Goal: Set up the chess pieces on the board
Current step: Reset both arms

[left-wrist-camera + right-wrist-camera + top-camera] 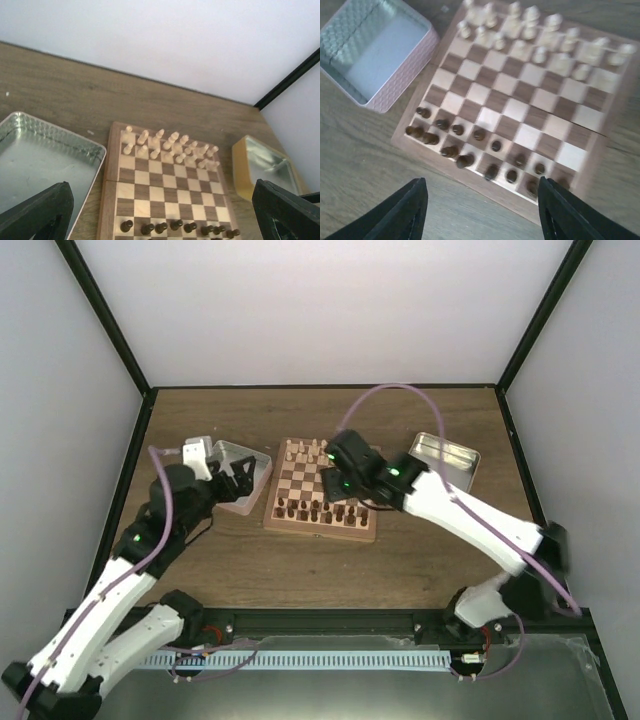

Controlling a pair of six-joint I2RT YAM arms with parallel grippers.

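The chessboard lies at the middle of the desk, squared to its edges. The dark brown chessmen all stand on the board, in two uneven rows along the side that faces the near edge of the desk; several sit off the middle of their squares. The cream chessmen fill the two rows on the opposite side, toward the far edge.

The left hand hangs high over the desk on the left-edge side of the board, above a shallow metal tin that lies just beside the board. Its two fingers are spread wide and released, with nothing between them.

The right hand hovers above the right half of the board, its arm reaching in from the near right corner of the desk. It too is released, the fingers far apart and empty, with the dark rows showing below and between them.

A second metal tin sits apart from the board, toward the far right corner of the desk
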